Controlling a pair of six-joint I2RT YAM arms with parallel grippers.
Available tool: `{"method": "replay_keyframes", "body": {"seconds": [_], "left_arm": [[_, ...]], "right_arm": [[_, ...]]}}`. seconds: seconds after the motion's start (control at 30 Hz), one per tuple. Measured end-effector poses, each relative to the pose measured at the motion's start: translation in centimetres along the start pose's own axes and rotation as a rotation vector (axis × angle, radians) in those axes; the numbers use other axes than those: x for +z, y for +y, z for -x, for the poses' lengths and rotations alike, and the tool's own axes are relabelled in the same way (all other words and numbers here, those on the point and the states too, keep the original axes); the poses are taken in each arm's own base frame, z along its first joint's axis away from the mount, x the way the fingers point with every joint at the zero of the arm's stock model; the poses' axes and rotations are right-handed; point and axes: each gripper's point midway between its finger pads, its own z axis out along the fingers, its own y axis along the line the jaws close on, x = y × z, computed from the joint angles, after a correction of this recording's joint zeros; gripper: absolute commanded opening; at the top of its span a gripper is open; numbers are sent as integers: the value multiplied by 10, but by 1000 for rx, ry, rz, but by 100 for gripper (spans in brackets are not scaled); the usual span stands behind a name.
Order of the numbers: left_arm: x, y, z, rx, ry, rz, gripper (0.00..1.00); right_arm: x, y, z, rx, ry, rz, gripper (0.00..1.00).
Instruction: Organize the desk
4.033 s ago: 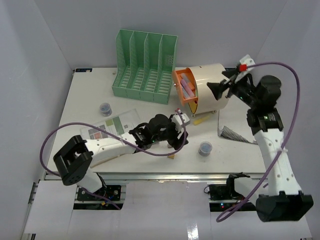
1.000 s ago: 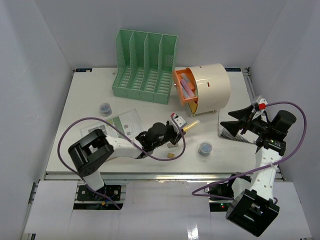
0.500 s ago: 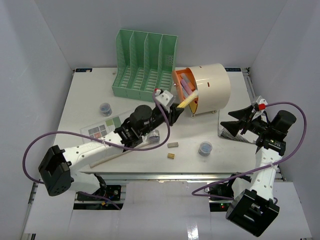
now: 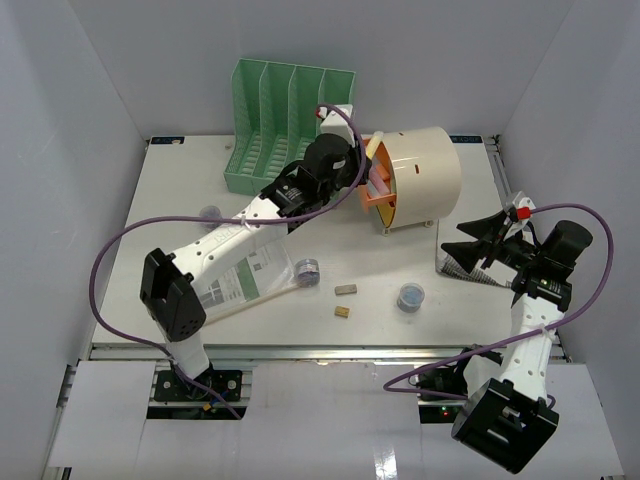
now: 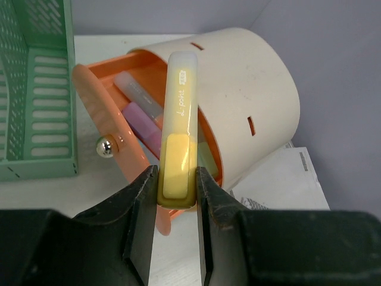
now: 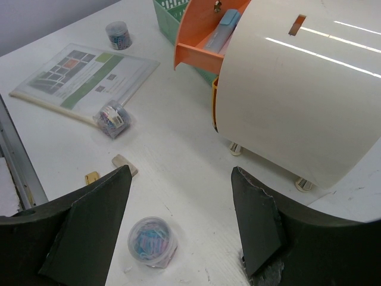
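Observation:
My left gripper (image 4: 358, 163) is shut on a yellow highlighter (image 4: 376, 147) and holds it just above the open orange drawer (image 4: 377, 192) of the cream drawer box (image 4: 425, 172). In the left wrist view the yellow highlighter (image 5: 178, 119) stands clamped between the jaws of my left gripper (image 5: 177, 182). Below it the orange drawer (image 5: 122, 128) holds a purple highlighter (image 5: 143, 119) and a pale one (image 5: 134, 89). My right gripper (image 4: 478, 240) hovers open and empty over the white desk (image 4: 180, 180), right of the box. The right gripper (image 6: 181, 173) has nothing between its jaws.
A green file rack (image 4: 290, 125) stands at the back. Three paperclip jars (image 4: 308, 268) (image 4: 410, 296) (image 4: 210, 212), two small erasers (image 4: 346, 290) (image 4: 342, 312) and a printed sheet (image 4: 245, 272) lie on the desk. A patterned paper (image 4: 462, 266) lies under the right gripper. The metal rail (image 6: 18, 161) runs along the front.
My left arm has lifted the yellow highlighter off the desk and carried it back to above the orange drawer. The right arm has moved down and to the side.

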Motion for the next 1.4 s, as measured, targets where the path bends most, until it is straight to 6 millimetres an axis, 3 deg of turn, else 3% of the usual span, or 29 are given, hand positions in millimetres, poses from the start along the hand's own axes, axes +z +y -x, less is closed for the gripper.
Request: {"method": "replay_keyframes", "body": {"seconds": [0.43,0.87,0.93,1.0,1.03,1.1,1.2,1.23,1.33,1.4], "left_arm": [[28,11,-27,-99,153,179,0],[49,7,-39,-103,204,210,1],[50,6,-40,-102,211,205,7],[50,4,-39,-103,212,199,22],[50,3,-37,-105,210,195,23],[52,-1,-34,-106,205,182,57],[55,-4,-31,-105,194,170,78],[57,-4,-31,-103,192,168,82],[61,-7,-30,-98,182,153,82],[61,-9,-30,-89,182,143,76]], "right_arm": [[0,0,0,-1,0,0,74],[0,1,1,-8,-1,-1,74],[0,1,1,-8,-1,-1,74],[0,1,1,-8,-1,-1,74],[0,1,1,-8,-1,-1,74],[0,1,1,-8,-1,-1,74],[0,1,1,-8,-1,-1,74],[0,1,1,-8,-1,-1,74],[0,1,1,-8,-1,-1,74],[0,1,1,-8,-1,-1,74]]}}
